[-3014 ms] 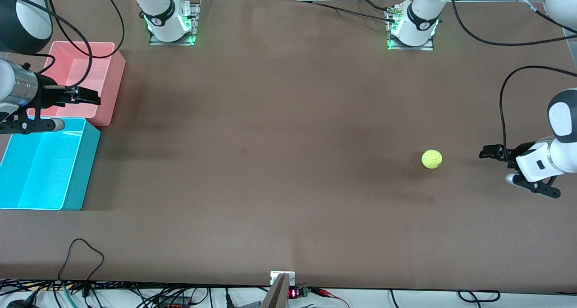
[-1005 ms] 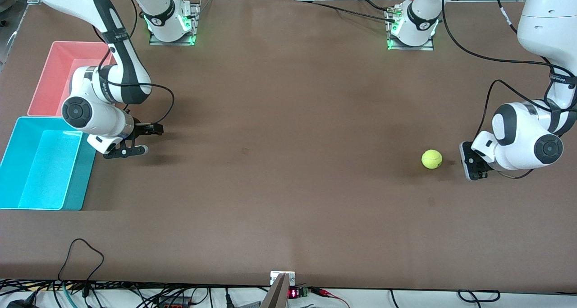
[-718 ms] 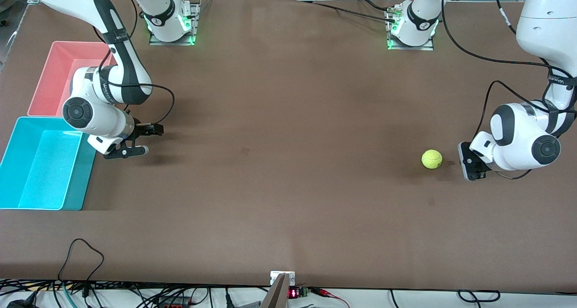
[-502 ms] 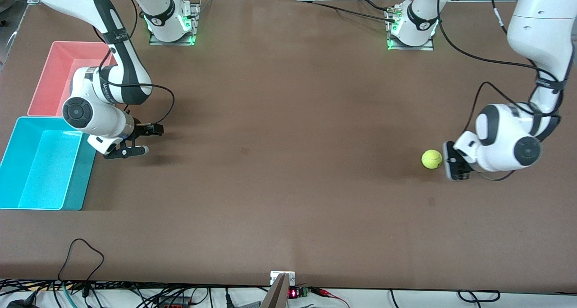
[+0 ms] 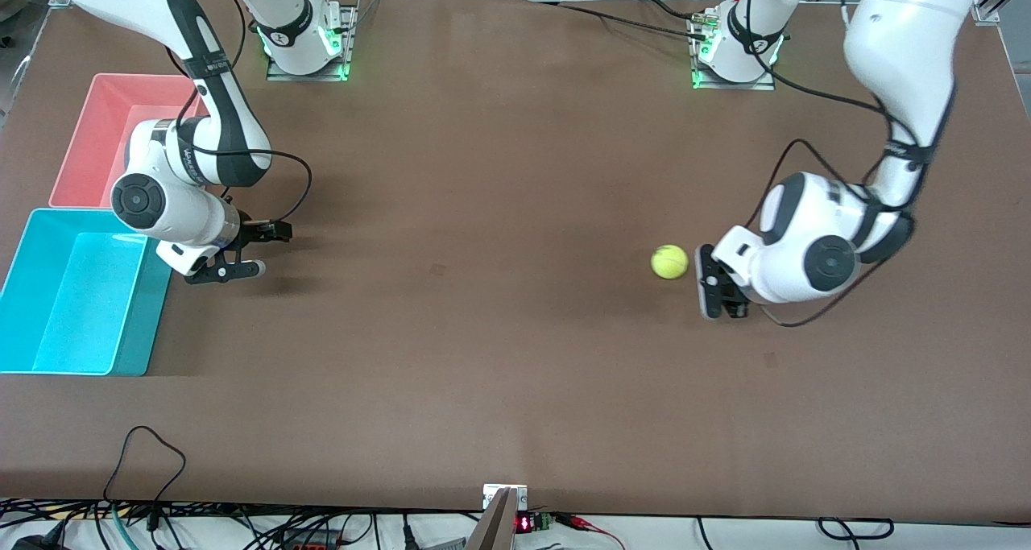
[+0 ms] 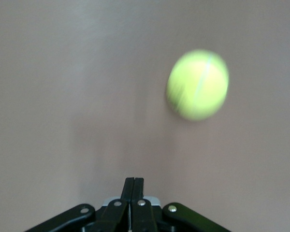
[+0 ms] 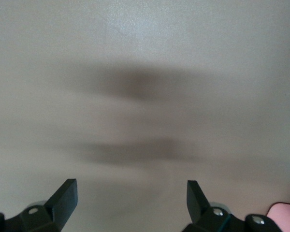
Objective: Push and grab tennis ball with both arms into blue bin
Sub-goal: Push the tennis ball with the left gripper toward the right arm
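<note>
Because I am using my left gripper (image 5: 710,292) as a paddle, its fingers are pressed together just beside the tennis ball (image 5: 669,262) lying mid-table, while my right gripper (image 5: 242,252) waits spread wide near the blue bin (image 5: 24,244) to catch it.

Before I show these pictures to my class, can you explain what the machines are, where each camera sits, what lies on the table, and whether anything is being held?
Two white robot arms stand at a brown table. The wide picture comes from a high camera facing them; the two close ones come from cameras on their wrists. The left gripper, fingers shut, is low on the table beside the tennis ball, toward the left arm's end, holding nothing. The right gripper waits open, low beside the blue bin. A pink bin sits farther from the front camera than the blue one. Both bins look empty.
</note>
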